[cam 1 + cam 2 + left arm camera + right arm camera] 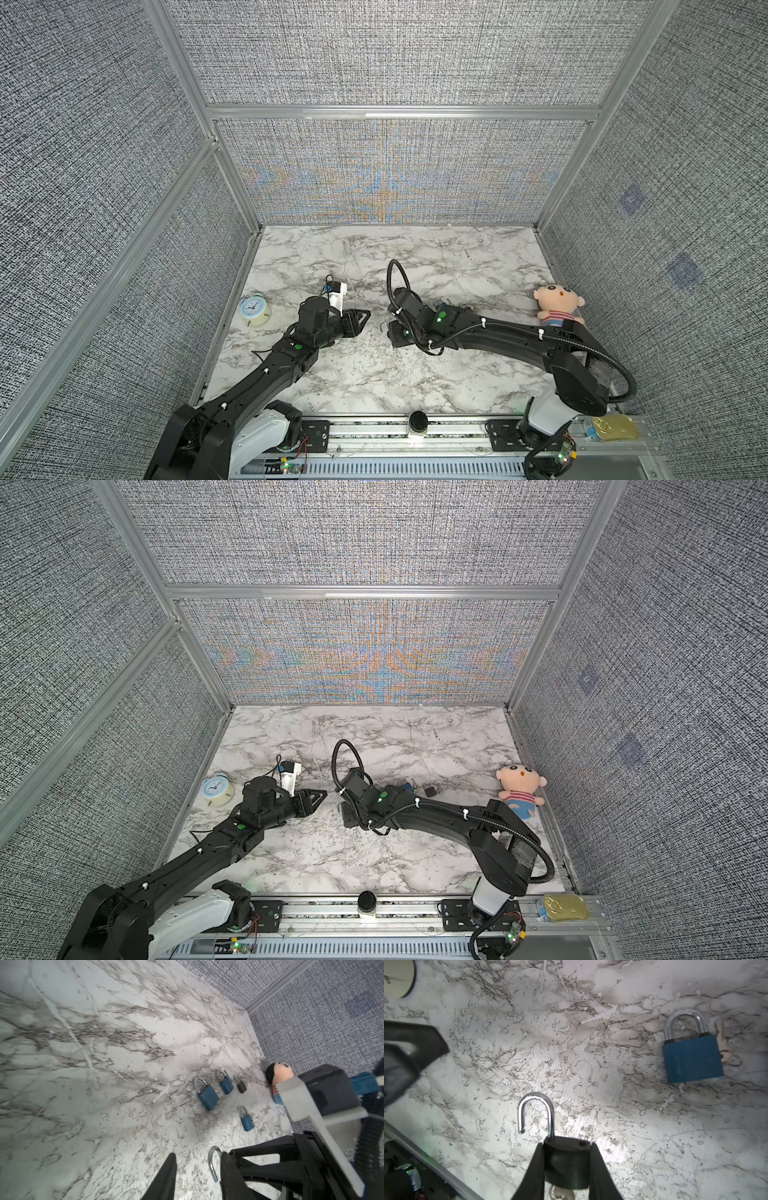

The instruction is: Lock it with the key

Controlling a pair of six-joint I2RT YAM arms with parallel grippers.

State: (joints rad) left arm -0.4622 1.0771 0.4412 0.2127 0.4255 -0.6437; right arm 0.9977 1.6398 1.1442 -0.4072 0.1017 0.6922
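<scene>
My right gripper (566, 1145) is clamped on the black padlock (566, 1165), low over the marble table (591, 1064), with its shackle (535, 1103) standing open. My left gripper (198, 1154) is part open and empty, just beside that shackle. I'd push it home squarely and keep the body firm. The key may be that pale blur under the body, but I can't tell.

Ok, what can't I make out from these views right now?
Keyhole of black padlock: right wrist view, hidden by right gripper, cut off by the edge.
The key beside blue padlock: right wrist view, blurred.
Body of black padlock: left wrist view, behind left gripper; only shackle shows.
</scene>
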